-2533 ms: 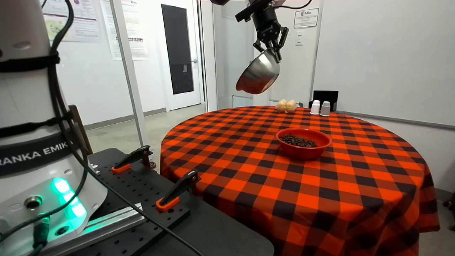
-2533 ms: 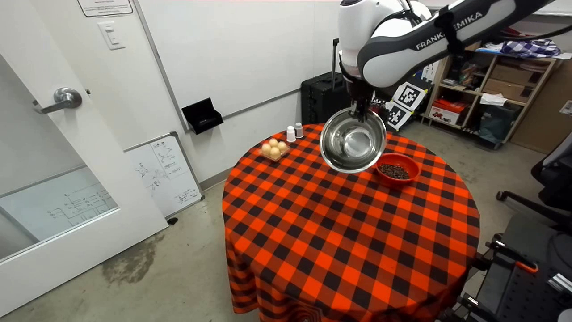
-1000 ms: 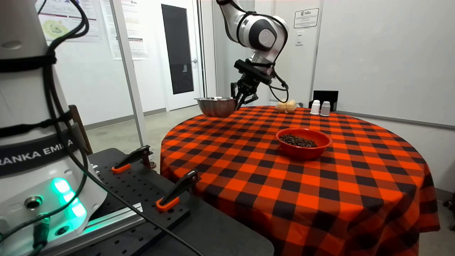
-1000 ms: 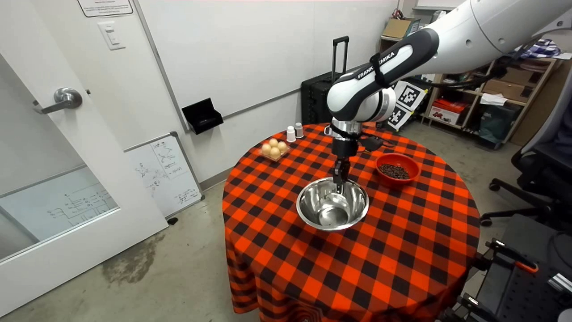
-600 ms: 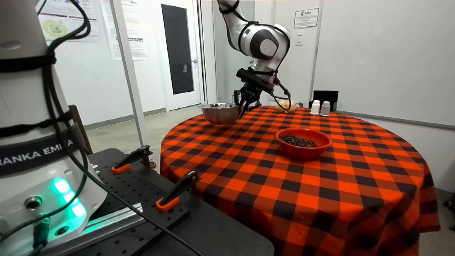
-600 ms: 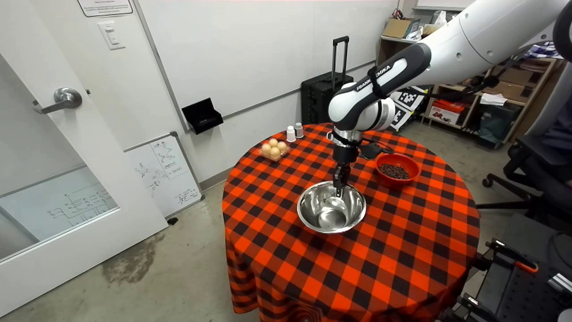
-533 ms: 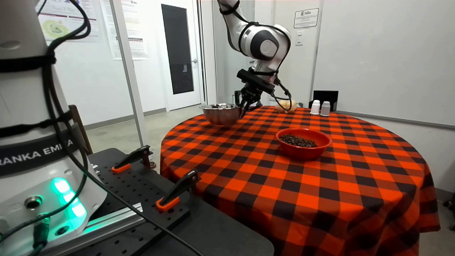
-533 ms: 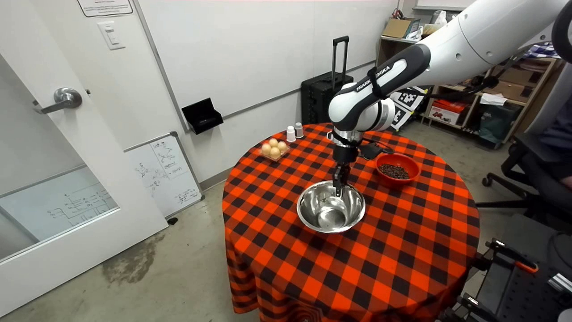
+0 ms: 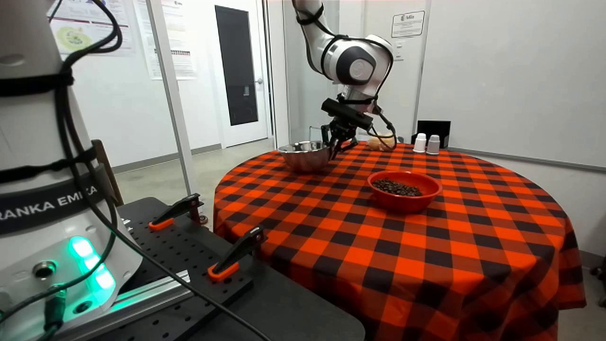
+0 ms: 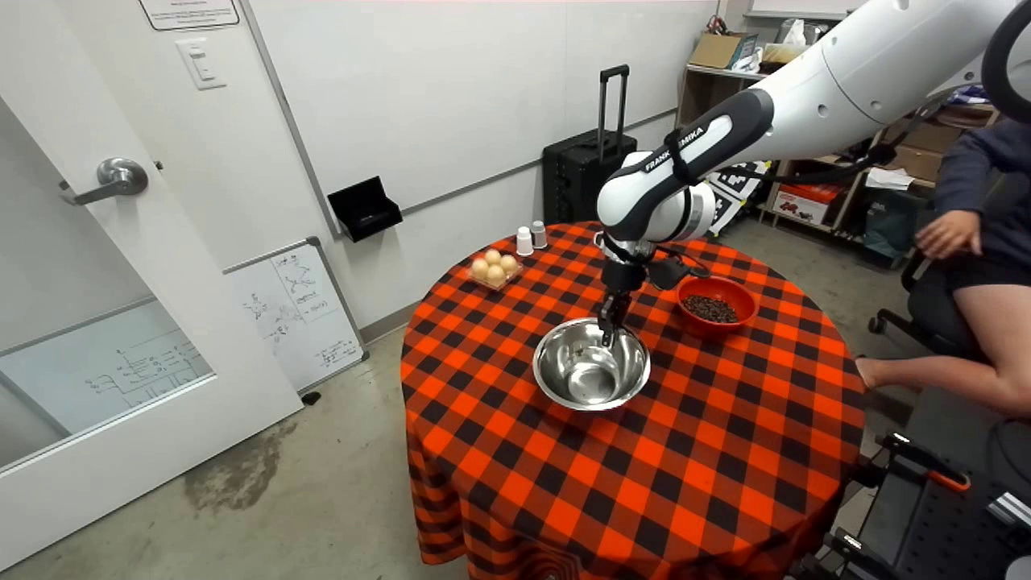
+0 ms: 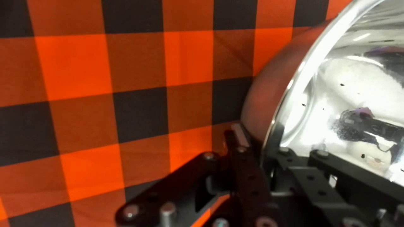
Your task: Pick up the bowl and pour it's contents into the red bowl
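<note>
The bowl, shiny silver steel, sits level in both exterior views (image 9: 303, 160) (image 10: 592, 383), low over the checked cloth. I cannot tell whether its base touches the table. The wrist view shows its rim and inside (image 11: 334, 78), with only a few dark specks in it. My gripper (image 9: 334, 152) straddles the rim, one finger outside and one inside (image 11: 260, 148), and appears shut on it. The red bowl (image 9: 402, 201) stands upright, apart from the steel bowl, in both exterior views (image 10: 717, 287), holding small dark bean-like pieces.
A round table with a red and black checked cloth (image 10: 628, 483) carries everything. Several pale round items in clear packaging (image 10: 494, 270) and two small white and grey containers (image 10: 524, 242) (image 10: 539, 234) stand near its far edge. A seated person (image 10: 991, 217) is beside the table.
The steel bowl was tilted high up, then levelled, carried away from the red bowl and lowered. In the last half second it moved slightly lower with my gripper. A person has come into view.
</note>
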Action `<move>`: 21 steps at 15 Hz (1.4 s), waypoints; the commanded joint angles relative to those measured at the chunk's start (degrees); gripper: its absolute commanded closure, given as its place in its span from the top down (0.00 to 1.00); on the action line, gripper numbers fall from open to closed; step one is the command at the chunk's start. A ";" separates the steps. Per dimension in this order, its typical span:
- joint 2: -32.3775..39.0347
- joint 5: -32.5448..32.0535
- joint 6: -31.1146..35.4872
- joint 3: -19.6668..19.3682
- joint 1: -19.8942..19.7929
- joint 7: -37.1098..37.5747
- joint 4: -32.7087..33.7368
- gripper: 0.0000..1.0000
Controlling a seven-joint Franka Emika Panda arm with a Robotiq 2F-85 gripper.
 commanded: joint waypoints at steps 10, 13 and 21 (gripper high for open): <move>-5.53 0.57 1.99 1.92 -2.49 0.82 -5.79 0.65; -11.90 -2.36 3.01 -0.92 0.36 6.76 -11.35 0.86; -32.02 -23.45 -5.84 -7.34 11.14 30.18 -23.56 1.00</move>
